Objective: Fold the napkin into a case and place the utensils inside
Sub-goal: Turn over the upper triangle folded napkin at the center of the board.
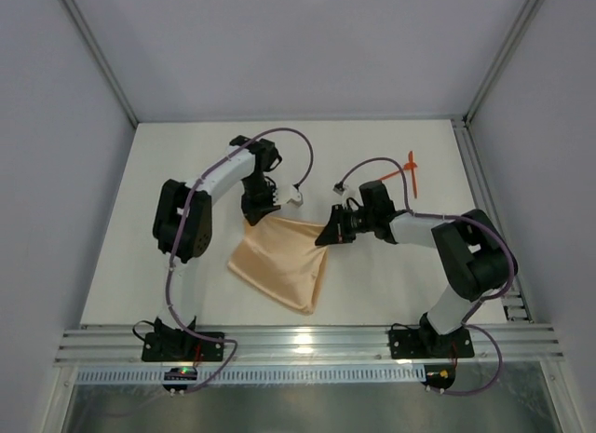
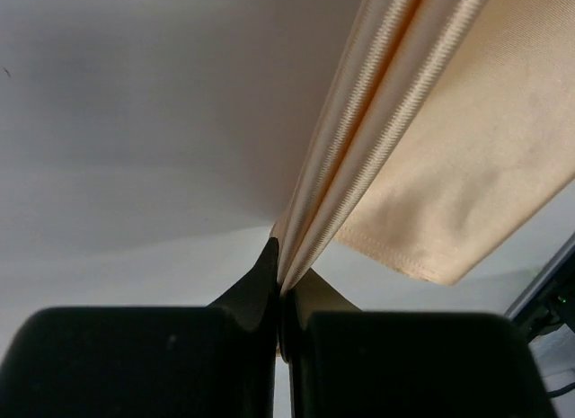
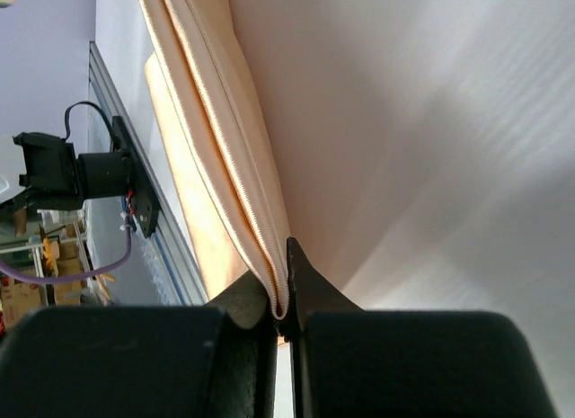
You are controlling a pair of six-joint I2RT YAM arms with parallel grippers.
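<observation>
We pinch a doubled edge of the peach napkin (image 2: pixel 467 139) in our left gripper (image 2: pixel 281 272); the cloth runs up and right over a pale surface (image 2: pixel 135 166).

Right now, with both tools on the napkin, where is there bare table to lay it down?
Bare table along the far edge, left of the utensils, and near, between the napkin and the right arm's base. Crowded mid-table, where left tool and right tool pinch it.

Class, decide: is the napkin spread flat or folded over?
Folded over: the napkin shows two hemmed layers pinched together in the left end effector and right end effector, per both wrist views.
</observation>
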